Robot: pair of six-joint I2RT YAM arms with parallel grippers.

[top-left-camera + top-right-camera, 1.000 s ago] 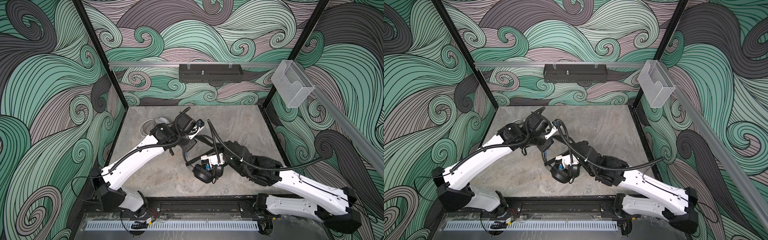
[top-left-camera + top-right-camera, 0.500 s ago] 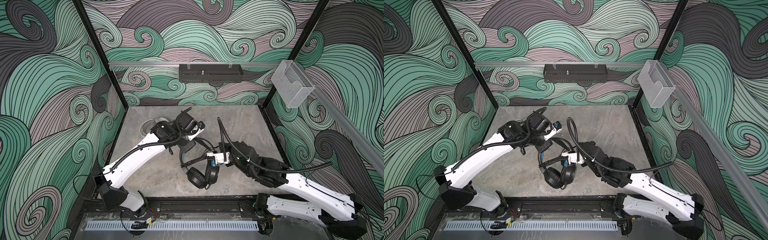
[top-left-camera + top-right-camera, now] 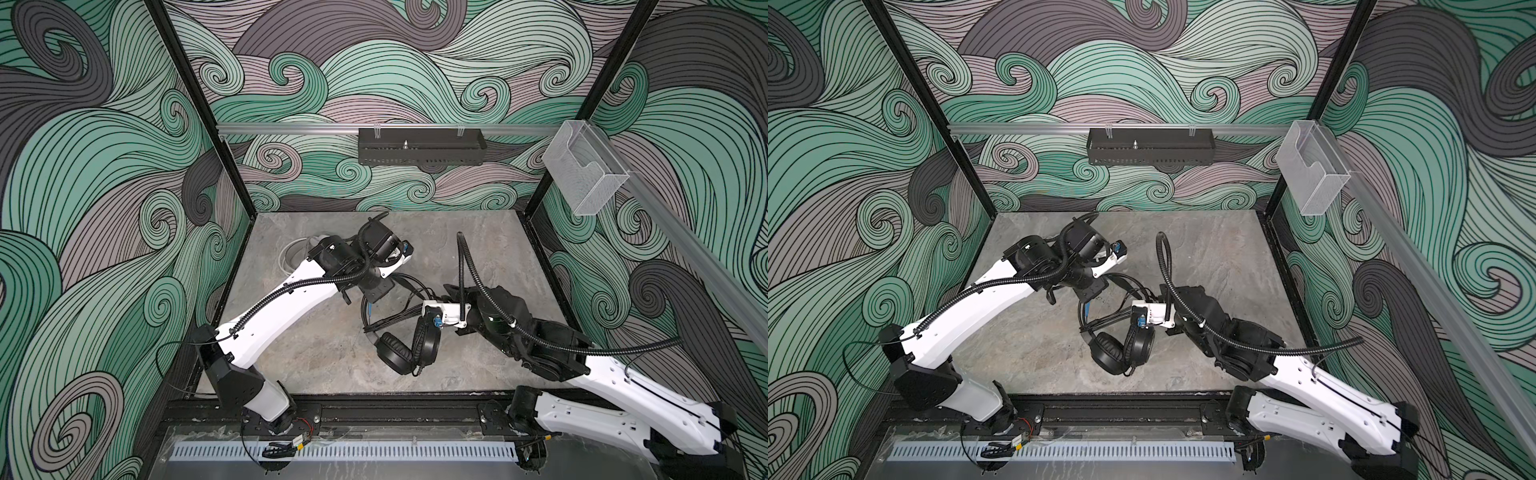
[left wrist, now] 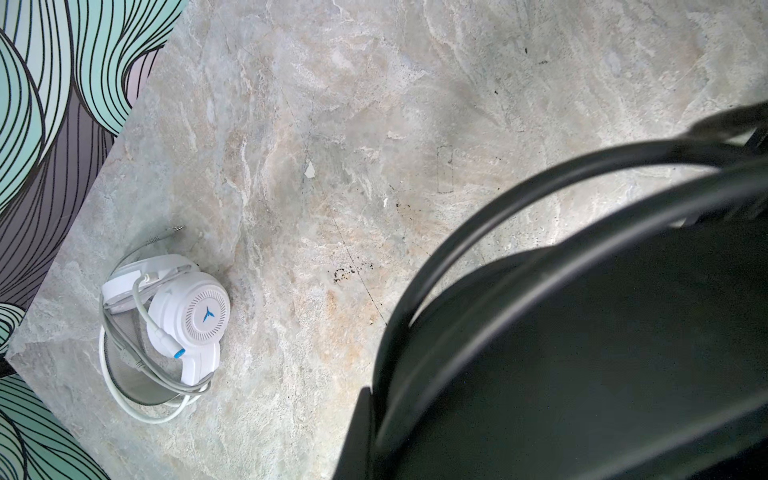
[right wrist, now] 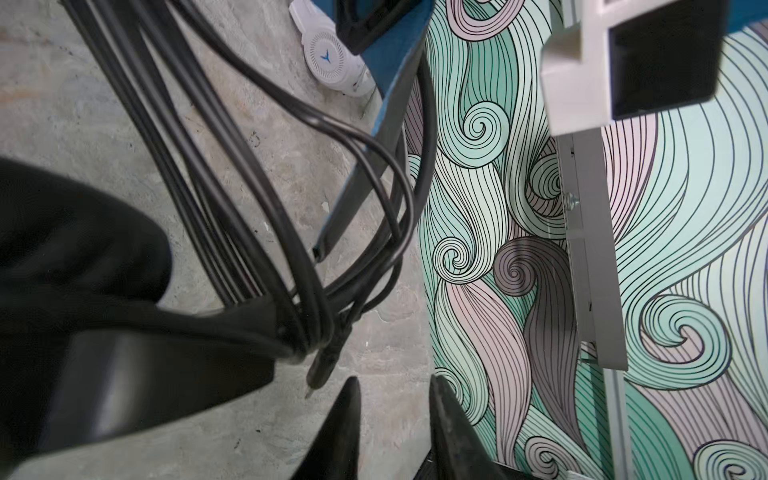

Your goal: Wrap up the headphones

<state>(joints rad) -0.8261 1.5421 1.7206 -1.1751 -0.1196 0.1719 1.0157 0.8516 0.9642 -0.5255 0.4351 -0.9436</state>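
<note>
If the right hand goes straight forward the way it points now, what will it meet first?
Probably the loops of black cable wound on the black over-ear headphones, just ahead of the right hand; depth is unclear.

White headset (image 3: 291,254) mostly hidden behind left arm (image 3: 282,307).

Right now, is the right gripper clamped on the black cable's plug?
No; the right gripper stands open, and the plug hangs free beside its fingertips.

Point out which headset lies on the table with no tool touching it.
The white headphones, alone near the far left corner; the left tool grips the black headphones.
</note>
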